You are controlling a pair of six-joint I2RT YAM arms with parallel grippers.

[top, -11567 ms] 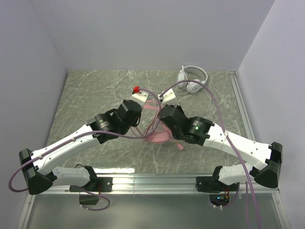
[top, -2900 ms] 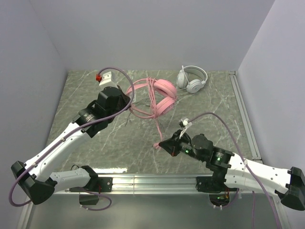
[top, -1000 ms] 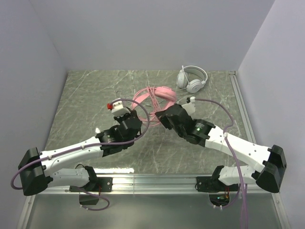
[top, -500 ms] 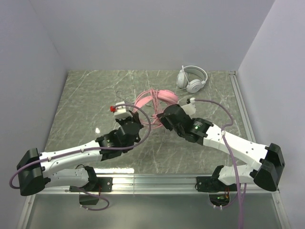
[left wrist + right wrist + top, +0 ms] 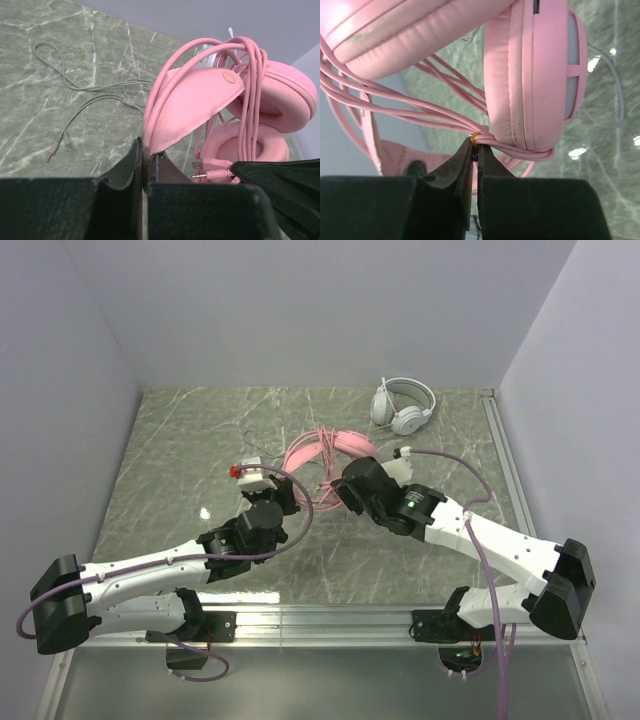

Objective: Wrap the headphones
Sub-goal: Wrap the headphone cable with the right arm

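- The pink headset (image 5: 330,452) sits mid-table (image 5: 170,440), just beyond both grippers and between them. The white headset (image 5: 403,405) lies well apart, near the far right corner.
- The left gripper (image 5: 146,152) comes in from the left, its jaws pinched narrow on the edge of the headband (image 5: 195,100).
- The right gripper (image 5: 475,145) comes in from the near right, its jaws clamped on the cable (image 5: 415,116) at a small yellow ring, touching the rim of an ear cup (image 5: 535,75).
- The cable's loops run over the headband, crossing its long axis and gathering beside the cups.
- The plugs (image 5: 207,175) hang below the cups, just beside the right gripper and away from the left.
- My judgement: the right arm is the nearer one to the loose end, so the last turn or tuck falls to it, with the left arm steadying the band.
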